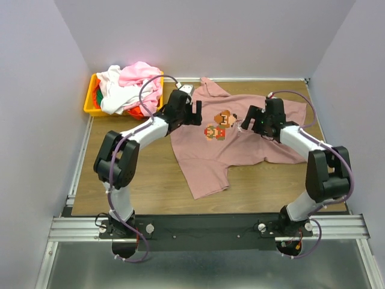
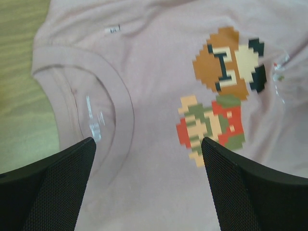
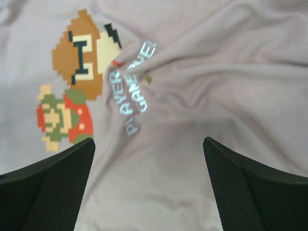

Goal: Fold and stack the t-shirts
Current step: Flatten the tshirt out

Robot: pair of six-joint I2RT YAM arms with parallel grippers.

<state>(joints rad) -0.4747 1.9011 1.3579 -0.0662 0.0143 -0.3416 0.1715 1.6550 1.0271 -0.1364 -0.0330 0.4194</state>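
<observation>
A dusty mauve-pink t-shirt (image 1: 240,153) with a pixel-art print (image 1: 219,125) lies spread on the wooden table, creased around the print. My left gripper (image 1: 194,112) is open over the shirt between its collar (image 2: 91,110) and the print (image 2: 224,91). My right gripper (image 1: 248,120) is open over the wrinkled chest cloth (image 3: 192,120) just right of the print (image 3: 77,82). Neither holds anything. More t-shirts, light pink (image 1: 139,73), white (image 1: 120,93) and red-orange (image 1: 137,110), are heaped at the back left.
The heap of shirts sits in a yellow bin (image 1: 91,99) at the table's back left corner. Grey walls close in the left, back and right sides. A metal rail (image 1: 204,227) runs along the near edge.
</observation>
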